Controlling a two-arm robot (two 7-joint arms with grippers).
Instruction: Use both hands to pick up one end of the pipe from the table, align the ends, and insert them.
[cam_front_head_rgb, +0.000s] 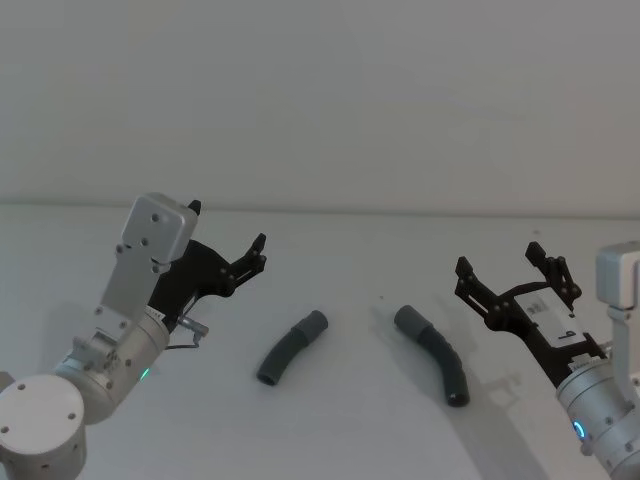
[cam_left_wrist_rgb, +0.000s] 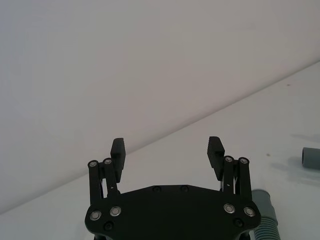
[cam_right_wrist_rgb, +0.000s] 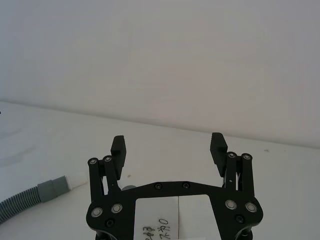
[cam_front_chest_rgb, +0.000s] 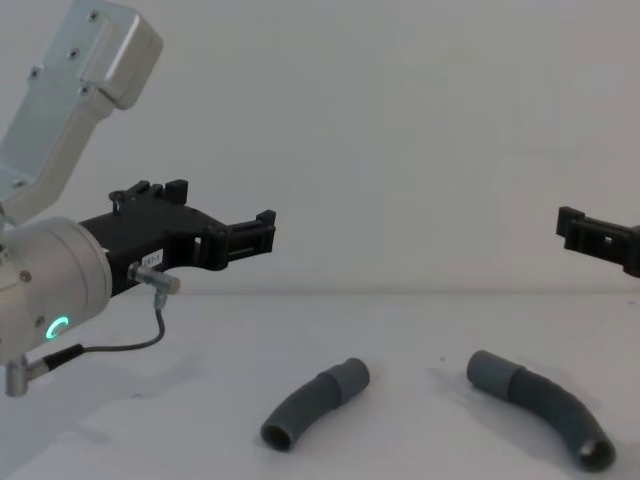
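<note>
Two curved dark grey pieces of the pipe lie apart on the white table (cam_front_head_rgb: 350, 430). The left piece (cam_front_head_rgb: 292, 347) (cam_front_chest_rgb: 315, 402) has its collar end (cam_left_wrist_rgb: 262, 202) turned toward the right piece (cam_front_head_rgb: 435, 353) (cam_front_chest_rgb: 540, 405). The right piece's collar (cam_right_wrist_rgb: 52, 187) is plain grey; that collar also peeks in far off (cam_left_wrist_rgb: 311, 157). My left gripper (cam_front_head_rgb: 228, 225) (cam_left_wrist_rgb: 167, 147) (cam_front_chest_rgb: 225, 210) hovers open, up and to the left of the left piece. My right gripper (cam_front_head_rgb: 505, 262) (cam_right_wrist_rgb: 169, 145) hangs open to the right of the right piece. Neither holds anything.
A plain pale wall stands behind the table's far edge (cam_front_head_rgb: 400, 212). A thin cable (cam_front_chest_rgb: 120, 345) loops under the left wrist. The right gripper's fingertip (cam_front_chest_rgb: 572, 226) juts in at the chest view's right edge.
</note>
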